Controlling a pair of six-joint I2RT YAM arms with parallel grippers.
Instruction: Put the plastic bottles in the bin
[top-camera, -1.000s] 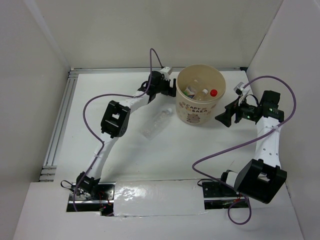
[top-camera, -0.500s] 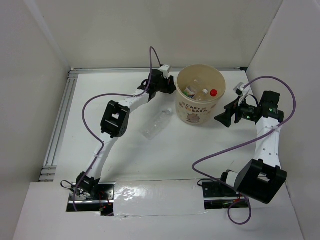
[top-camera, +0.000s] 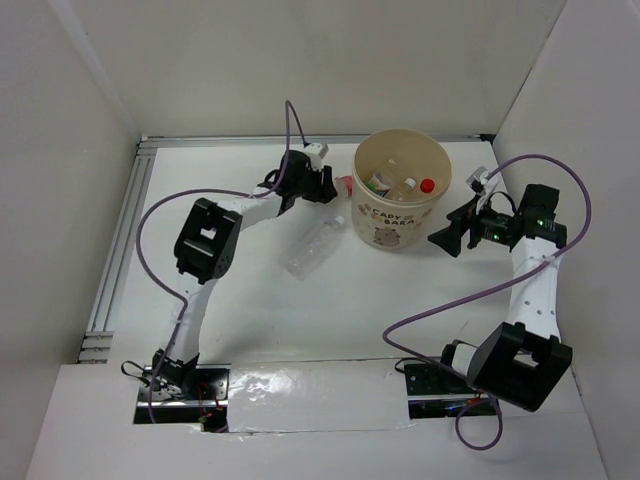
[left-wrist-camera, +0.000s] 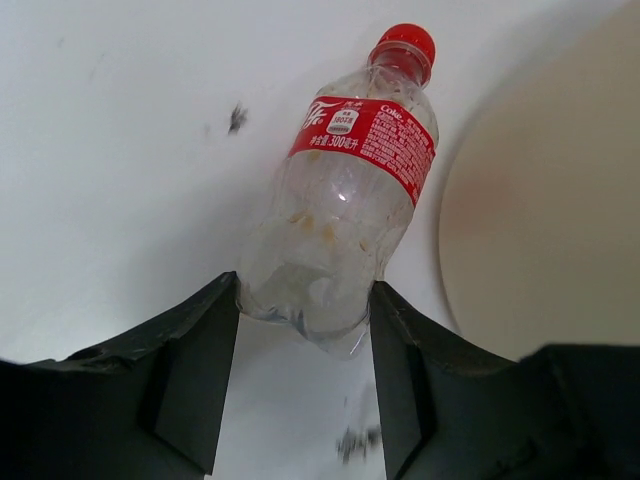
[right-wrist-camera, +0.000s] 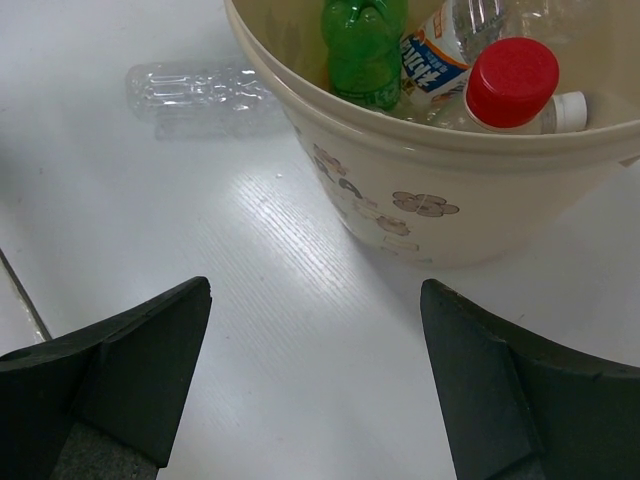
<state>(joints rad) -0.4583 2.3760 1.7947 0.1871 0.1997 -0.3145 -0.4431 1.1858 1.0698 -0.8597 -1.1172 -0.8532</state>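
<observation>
Left claw (left-wrist-camera: 305, 300): closed on the base of the red-labelled bottle (left-wrist-camera: 350, 200), one finger pressed against each side, the cap end sticking out free ahead of it
Red-labelled bottle: not in yet; its cap points at the bin (top-camera: 395, 228) and sits near the wall at the bin's 9 o'clock; you cannot tell from these views whether it is off the table (top-camera: 300, 310)
Bin: toward 12 o'clock on the table, with a green bottle (right-wrist-camera: 365, 50), a labelled one and a red-capped one inside
Clear bottle (top-camera: 313, 246): on its side on the table at the bin's 8 o'clock, apart from both claws
Right claw (right-wrist-camera: 315, 300): spread wide with nothing in it, at the bin's 4 o'clock and facing the bin's wall
Risk, rim strike: if you carry the bottle across without enough height, the cap will likely hit the wall or catch the rim
Risk, bin shoved: the tub looks light, so a hit at 9 o'clock could slide or tip it toward the right claw
Risk, slip: you hold only the very bottom of a thin-walled bottle, so a quick swing may twist it out of the fingers
Risk, early drop: let go before the cap is past the rim and the bottle probably falls outside
Risk, stray roll: brush the clear bottle with the left arm and it may roll away
</observation>
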